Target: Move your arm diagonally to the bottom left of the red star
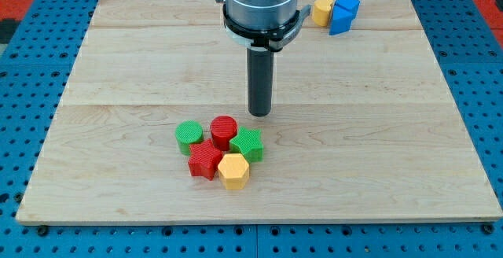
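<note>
The red star [204, 161] lies in a tight cluster near the view's bottom centre of the wooden board [377, 132]. Touching it are a green cylinder [189, 136] at its upper left, a red cylinder [224, 131] above it, a green star [247, 144] to its upper right and a yellow hexagon [233, 171] at its right. My tip [259, 113] stands above and to the right of the cluster, a short way from the red cylinder and the green star, touching no block.
A yellow block [321, 11] and two blue blocks [343, 14] sit together at the view's top right edge of the board. A blue pegboard [31, 69] surrounds the board.
</note>
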Robot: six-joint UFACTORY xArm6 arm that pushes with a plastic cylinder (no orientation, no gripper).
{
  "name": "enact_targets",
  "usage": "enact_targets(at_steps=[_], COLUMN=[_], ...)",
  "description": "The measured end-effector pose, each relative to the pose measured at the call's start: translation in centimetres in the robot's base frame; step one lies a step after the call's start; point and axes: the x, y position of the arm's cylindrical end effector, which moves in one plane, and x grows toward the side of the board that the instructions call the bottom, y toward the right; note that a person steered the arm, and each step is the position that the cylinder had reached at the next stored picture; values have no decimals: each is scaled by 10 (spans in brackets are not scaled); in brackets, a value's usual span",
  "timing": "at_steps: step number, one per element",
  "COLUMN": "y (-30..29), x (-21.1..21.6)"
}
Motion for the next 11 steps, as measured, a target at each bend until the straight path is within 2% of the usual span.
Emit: enact_targets(at_steps=[1,2,3,4,5,6,7,8,9,10,11], y=[-5,30,40,45,90,154,172,178,157,72,-11], x=[2,13,71,103,27,-20,-38,-9,104,154,161])
